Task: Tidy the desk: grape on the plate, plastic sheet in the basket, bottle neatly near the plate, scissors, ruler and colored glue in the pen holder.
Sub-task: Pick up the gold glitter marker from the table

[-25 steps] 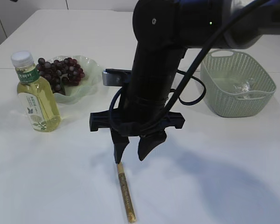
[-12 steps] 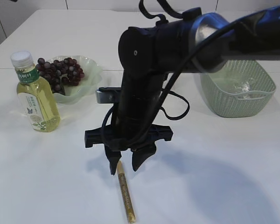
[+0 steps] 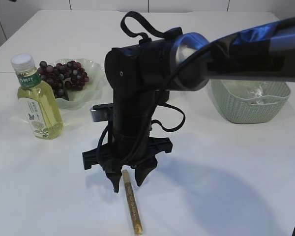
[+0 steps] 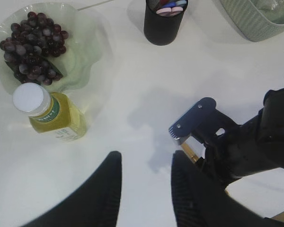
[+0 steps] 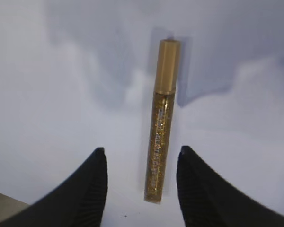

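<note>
Below, view by view. Exterior view: the right gripper [image 3: 127, 183] points down with its black fingers spread either side of the capped end of the glitter glue [image 3: 131, 202], a slim gold tube flat on the white table [image 3: 236, 177]. A clear bottle [image 3: 36, 99] of yellow liquid stands just beside the scalloped green glass plate [image 3: 96, 74] of dark grapes [image 3: 63, 76]. The arm hides part of the perforated green basket [image 3: 250, 98].

Left wrist view: the left gripper [image 4: 144, 184], ribbed fingers parted and empty, hangs over bare table. A black cylindrical pen holder [image 4: 164, 22] stands near the top edge; its contents are cut off.

Right wrist view: gold cap and sparkly barrel lie between the open fingertips, which do not touch the tube.
</note>
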